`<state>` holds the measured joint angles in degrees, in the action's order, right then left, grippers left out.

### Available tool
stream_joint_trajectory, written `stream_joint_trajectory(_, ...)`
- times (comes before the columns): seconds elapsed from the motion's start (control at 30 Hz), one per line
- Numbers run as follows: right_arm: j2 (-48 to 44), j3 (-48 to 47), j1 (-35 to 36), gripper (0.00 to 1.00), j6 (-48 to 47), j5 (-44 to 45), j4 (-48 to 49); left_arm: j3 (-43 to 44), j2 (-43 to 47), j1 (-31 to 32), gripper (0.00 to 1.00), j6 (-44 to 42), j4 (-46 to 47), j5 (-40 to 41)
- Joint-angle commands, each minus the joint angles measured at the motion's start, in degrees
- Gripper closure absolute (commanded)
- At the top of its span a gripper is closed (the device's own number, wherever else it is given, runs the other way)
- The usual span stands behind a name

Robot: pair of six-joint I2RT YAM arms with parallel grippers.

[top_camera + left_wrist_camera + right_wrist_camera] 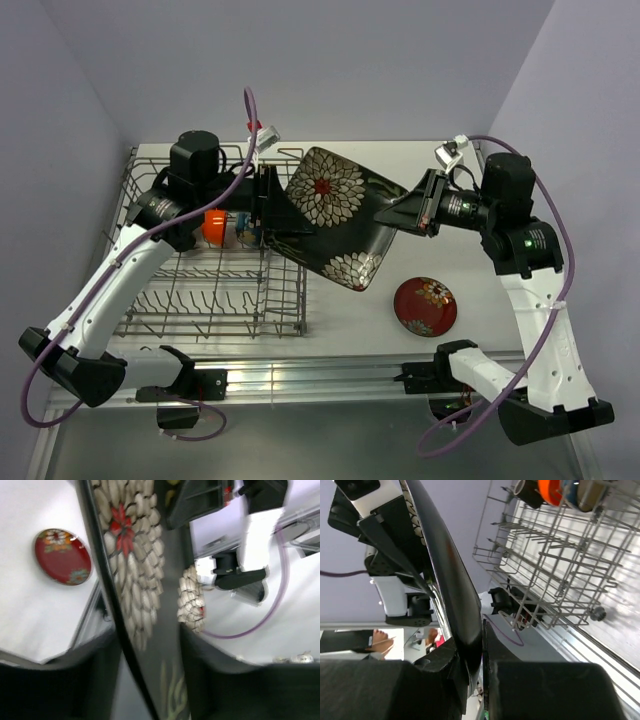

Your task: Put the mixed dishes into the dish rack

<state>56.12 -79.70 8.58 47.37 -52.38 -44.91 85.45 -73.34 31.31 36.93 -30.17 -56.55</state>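
The black square floral plate (335,215) hangs tilted above the table, at the right end of the dish rack (215,332). My right gripper (395,215) is shut on the plate's right edge; in the right wrist view the dark rim (445,565) is pinched between the jaws of the right gripper (482,630). My left gripper (270,205) straddles the plate's left edge. In the left wrist view the plate (145,580) stands between the jaws of the left gripper (150,650), with a gap on one side. A red floral plate (424,305) lies flat on the table.
An orange bowl (214,226) and other small dishes sit at the back of the wire rack (545,555). The red plate (62,556) lies right of the rack. A metal rail (330,372) runs along the table's near edge.
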Motion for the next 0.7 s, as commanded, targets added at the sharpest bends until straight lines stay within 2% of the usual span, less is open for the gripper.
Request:
stream_joint_trajectory(0.0,1.01,-1.60,-0.23,1.00,3.52,-7.73,12.12,-0.63,2.15,-0.11,0.55,7.43,9.94,-3.91)
stream_joint_trajectory(0.03,1.36,-1.77,-0.23,1.00,3.60,-8.17,12.73,-0.90,2.32,-0.11,0.65,8.94,11.70,-4.00)
stream_joint_trajectory(0.07,1.88,-1.77,-0.14,1.00,3.78,-8.87,13.35,-0.99,2.33,-0.02,0.88,10.34,14.41,-4.09)
stream_joint_trajectory(0.1,2.33,-1.77,-0.05,1.00,3.86,-9.14,14.05,-0.99,2.24,-0.11,0.99,12.62,15.48,-4.26)
stream_joint_trajectory(0.17,3.99,-3.52,0.56,1.00,2.38,-8.71,12.92,0.15,2.32,-0.20,1.00,13.43,14.63,-2.00)
stream_joint_trajectory(0.2,4.43,-4.23,0.91,0.90,1.94,-8.62,12.22,0.85,2.50,-0.20,1.00,12.56,13.40,-0.41)
stream_joint_trajectory(0.23,4.87,-5.02,1.26,0.72,1.67,-8.70,12.21,2.43,2.76,-0.89,1.00,11.60,11.39,1.78)
stream_joint_trajectory(0.27,5.66,-5.55,1.35,0.50,1.49,-8.44,11.86,3.05,3.72,-1.60,1.00,10.63,9.02,3.97)
stream_joint_trajectory(0.3,6.02,-6.25,1.35,0.23,1.14,-7.40,10.29,3.32,4.25,-2.56,1.00,9.66,5.51,7.22)
stream_joint_trajectory(0.33,6.37,-7.56,1.44,0.16,0.27,-6.86,9.67,3.58,5.04,-5.09,1.00,9.31,4.17,8.64)
stream_joint_trajectory(0.37,6.81,-8.18,1.53,0.01,-0.26,-6.16,8.88,3.67,7.05,-6.60,1.00,8.35,2.85,10.39)
stream_joint_trajectory(0.53,8.30,-14.16,1.09,0.00,-5.96,3.76,-0.52,9.10,11.20,-14.16,1.00,1.14,-8.65,21.37)
stream_joint_trajectory(0.6,9.01,-14.95,0.83,0.00,-7.99,8.67,-4.74,13.40,11.73,-15.92,1.00,-2.90,-14.44,25.07)
stream_joint_trajectory(0.67,9.53,-14.35,0.65,0.00,-8.79,9.92,-6.94,16.40,12.17,-16.28,1.00,-6.23,-18.15,28.15)
